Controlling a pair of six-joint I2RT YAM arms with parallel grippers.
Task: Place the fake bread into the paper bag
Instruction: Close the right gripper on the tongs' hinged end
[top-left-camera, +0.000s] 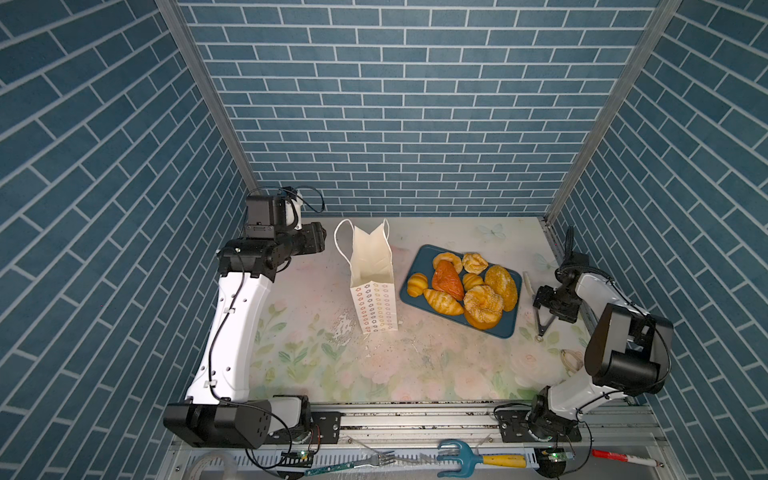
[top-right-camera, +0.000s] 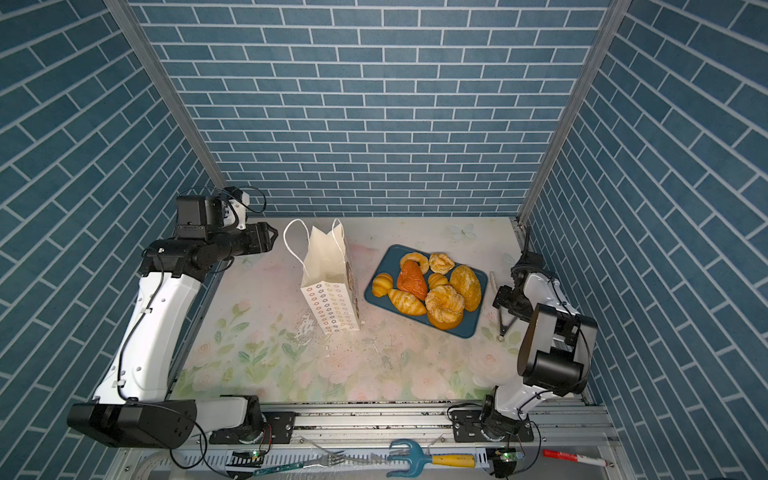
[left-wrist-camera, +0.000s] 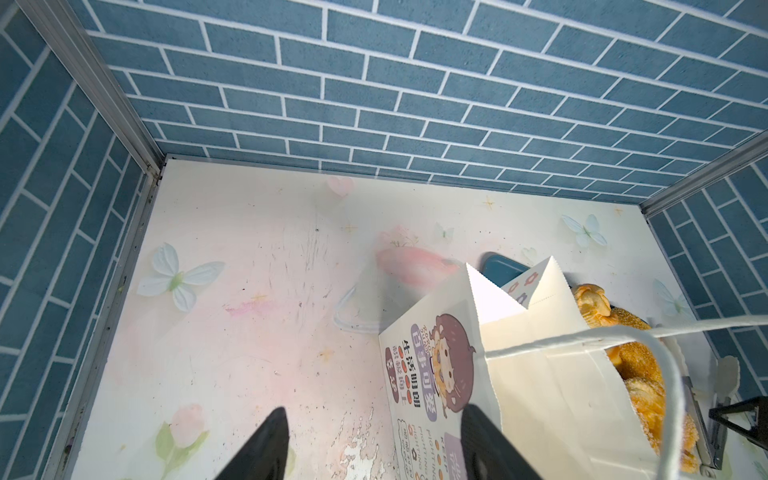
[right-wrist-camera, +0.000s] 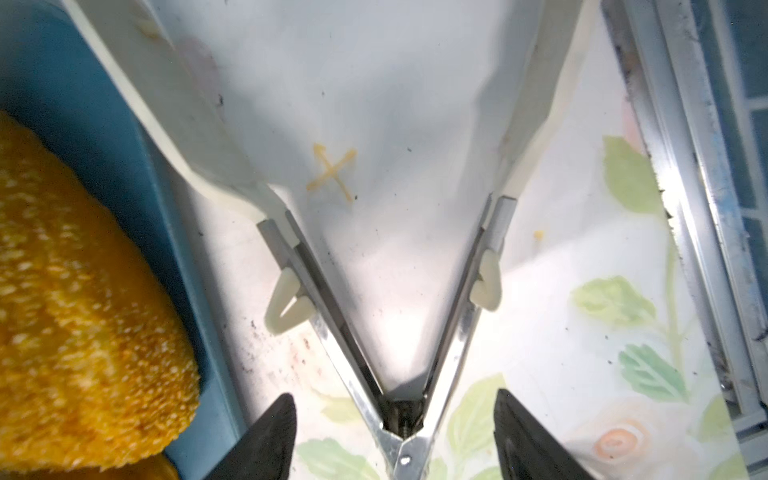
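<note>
Locate the paper bag (top-left-camera: 374, 305) upright, left of centre on the surface (top-left-camera: 415, 365). Note the mouth open upward and the cord handles (top-left-camera: 338, 245) standing up in loops, so that a drop from above must clear them. See no bread inside it in both top views.

Locate the fake bread (top-left-camera: 482, 303) heaped on a blue tray (top-left-camera: 423, 259) just beside the bag, on the right arm's side. Count the task as not yet begun, with every visible piece on the tray.

Check the left gripper (left-wrist-camera: 374, 415): jaws apart, holding nothing, level with the bag's upper part and near its printed side. Read this, as a judgement, as a standby position for steadying the light bag or spreading its mouth. Cannot tell from the wrist view whether a finger touches the paper.

Check the right gripper (right-wrist-camera: 395, 399): jaws apart, set either side of the hinge end of metal tongs (right-wrist-camera: 330, 332), not yet pressed on them. Note the tongs lying flat on the surface just beside the tray, spread in a V. Take the likely purpose as tool pick-up: grip near the hinge, so that closing the jaws closes the tips on a piece.
</note>
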